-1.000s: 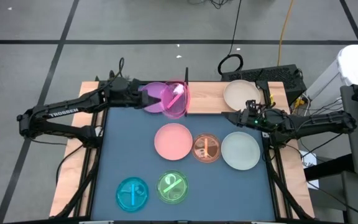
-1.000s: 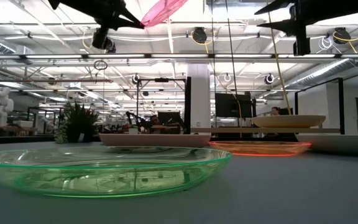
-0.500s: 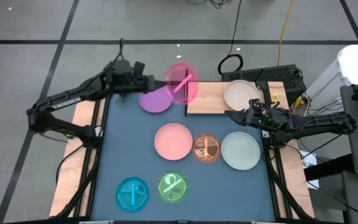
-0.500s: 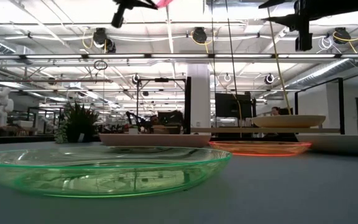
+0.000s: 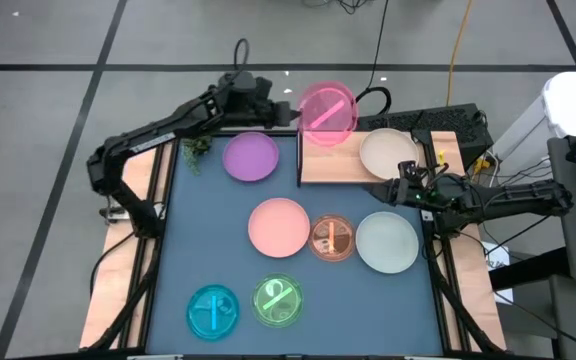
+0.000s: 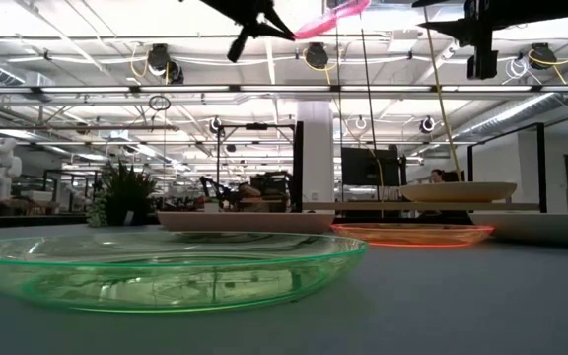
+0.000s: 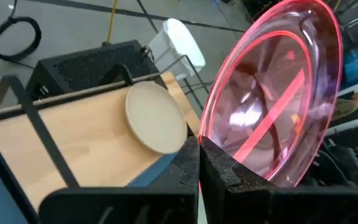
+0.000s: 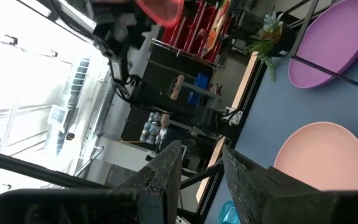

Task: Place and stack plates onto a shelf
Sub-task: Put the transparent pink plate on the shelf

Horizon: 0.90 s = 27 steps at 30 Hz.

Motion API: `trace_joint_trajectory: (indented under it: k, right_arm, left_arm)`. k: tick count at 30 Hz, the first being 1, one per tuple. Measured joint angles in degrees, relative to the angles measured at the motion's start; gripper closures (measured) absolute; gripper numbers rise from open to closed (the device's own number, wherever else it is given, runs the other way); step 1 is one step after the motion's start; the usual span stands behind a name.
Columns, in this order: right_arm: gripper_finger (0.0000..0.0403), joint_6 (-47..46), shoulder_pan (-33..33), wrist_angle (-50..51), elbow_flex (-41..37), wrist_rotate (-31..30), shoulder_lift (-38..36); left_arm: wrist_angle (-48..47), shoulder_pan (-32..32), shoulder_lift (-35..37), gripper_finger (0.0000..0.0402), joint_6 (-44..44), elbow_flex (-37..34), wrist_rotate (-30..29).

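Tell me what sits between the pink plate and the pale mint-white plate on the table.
In the high view, the orange-brown plate sits between the pink plate and the pale mint-white plate, close against both.

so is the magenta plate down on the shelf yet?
No. The left gripper holds the magenta plate tilted in the air above the shelf.

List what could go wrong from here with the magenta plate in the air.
The left gripper pinches the magenta plate only at its rim, tilted, so it might slip. The cream plate already occupies the shelf, so a low swing may knock it. The black upright stands just under the carried plate.
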<state>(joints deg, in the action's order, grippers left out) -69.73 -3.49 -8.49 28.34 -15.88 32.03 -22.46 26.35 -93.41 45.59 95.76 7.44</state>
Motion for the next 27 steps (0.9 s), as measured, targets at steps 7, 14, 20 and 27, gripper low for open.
trace_joint_trajectory:
  k: [7,14,20,27]
  right_arm:
    - [0.0303,0.2,-0.6,0.1,0.0,1.3,0.0]
    - [0.0303,0.1,-2.2,1.1,0.0,1.4,-2.4]
    - [0.0303,-1.3,-2.9,6.3,0.0,6.8,-6.1]
    - [0.0303,-1.2,-3.4,7.6,0.0,14.2,-9.2]
  left_arm:
    - [0.5,-2.9,-3.8,0.0402,1.0,1.6,-4.9]
    - [-3.2,-12.0,-3.7,0.0402,8.3,1.6,-16.2]
    - [-3.6,-20.7,-3.7,0.0402,21.7,-0.6,-31.0]
    - [-3.5,-26.7,-3.6,0.0402,35.9,-5.1,-40.8]
